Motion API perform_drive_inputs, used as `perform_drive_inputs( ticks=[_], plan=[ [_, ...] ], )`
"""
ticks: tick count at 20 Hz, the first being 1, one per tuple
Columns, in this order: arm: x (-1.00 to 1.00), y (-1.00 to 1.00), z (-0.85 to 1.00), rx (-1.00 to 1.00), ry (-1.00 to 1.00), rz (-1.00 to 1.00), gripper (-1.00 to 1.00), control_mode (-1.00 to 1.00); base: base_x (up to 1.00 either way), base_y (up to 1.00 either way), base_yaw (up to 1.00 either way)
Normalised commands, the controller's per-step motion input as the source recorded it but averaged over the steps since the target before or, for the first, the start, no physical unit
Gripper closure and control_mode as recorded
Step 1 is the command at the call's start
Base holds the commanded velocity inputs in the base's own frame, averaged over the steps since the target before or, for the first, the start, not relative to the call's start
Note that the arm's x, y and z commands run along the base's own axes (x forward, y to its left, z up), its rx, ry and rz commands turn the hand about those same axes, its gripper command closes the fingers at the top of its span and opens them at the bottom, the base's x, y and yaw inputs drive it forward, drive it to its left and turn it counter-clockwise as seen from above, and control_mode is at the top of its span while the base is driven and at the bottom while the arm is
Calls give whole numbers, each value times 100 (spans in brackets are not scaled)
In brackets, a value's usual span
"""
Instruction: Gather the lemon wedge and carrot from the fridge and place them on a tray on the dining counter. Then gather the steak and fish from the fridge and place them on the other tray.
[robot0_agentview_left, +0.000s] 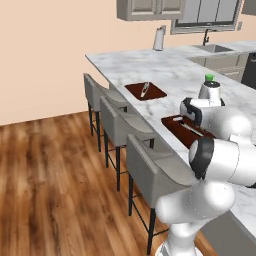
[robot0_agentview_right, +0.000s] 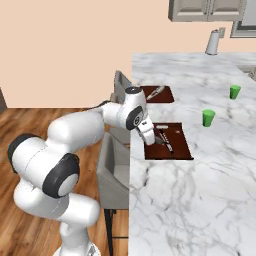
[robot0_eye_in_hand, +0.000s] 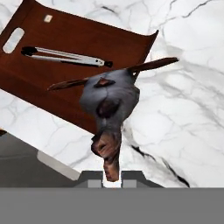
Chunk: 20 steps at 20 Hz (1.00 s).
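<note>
The gripper (robot0_eye_in_hand: 112, 178), fingers pinching the fish (robot0_eye_in_hand: 109, 103) by its tail at centre frame, hangs over the near tray (robot0_eye_in_hand: 74, 48) on the dining counter (robot0_agentview_right: 200, 190) (tongs already inside), so release apparently remains.

Bright, even, flat rendered light, soft faint shadows, no glare, slight low-resolution blur throughout.

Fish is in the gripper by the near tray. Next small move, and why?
Probably carry the fish further in over the near tray, then lower. The gripper is shut on its tail, and it hangs at the tray's corner, partly over bare dining counter.
</note>
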Motion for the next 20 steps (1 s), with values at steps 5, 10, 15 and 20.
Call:
perform_drive_inputs(
  ticks=[5, 10, 15, 20],
  plan=[
    [49, -9, -40, 1, -7, -2, 100, -100, 0, 0, 0],
    [29, -13, -44, 0, -2, 0, 100, -100, 0, 0, 0],
    [25, -21, -37, 0, 0, -1, -100, -100, 0, 0, 0],
    [25, -7, -15, 0, 0, -3, -100, -100, 0, 0, 0]
  ],
)
